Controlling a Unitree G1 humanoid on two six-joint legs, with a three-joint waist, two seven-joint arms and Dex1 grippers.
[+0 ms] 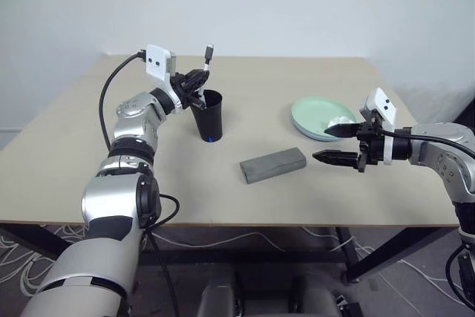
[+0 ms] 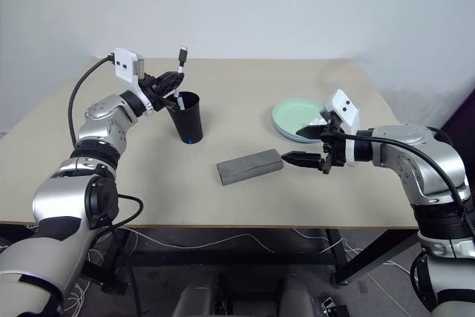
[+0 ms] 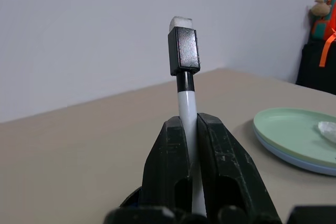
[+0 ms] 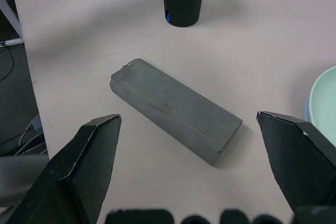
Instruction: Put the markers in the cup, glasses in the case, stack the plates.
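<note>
Left gripper (image 1: pixel 194 83): clenched on the black-capped marker (image 3: pixel 186 85); fingers (image 3: pixel 167 166) pinch the white barrel, cap end up and tilted a little. Gripper sits at the rim of the cup (image 1: pixel 208 116), marker's lower end at or inside the cup mouth (depth not clear).

Cup: black, upright on the table (image 1: pixel 89 146), directly under and touching-close to the left gripper. A blue bit shows at the cup's base, toward the robot (cannot tell what it is).

Right gripper (image 1: pixel 335 144): released, jaws spread wide, nothing betw. them, held above the table. Fingers (image 4: pixel 84 166) point toward the case (image 1: pixel 273 165).

Case: grey, closed, lying flat and slightly skewed, just ahead of the right gripper's tips, apart from them. Cup stands beyond the case, well apart from this gripper.

Plates: mint green plate (image 1: pixel 315 113) stacked on the light blue plate (image 3: pixel 294 160) (blue rim peeks out below the green one in the left wrist view). Stack lies just behind the right gripper, on its far side. A small white crumpled item (image 1: pixel 341 122) rests on the green plate.
</note>
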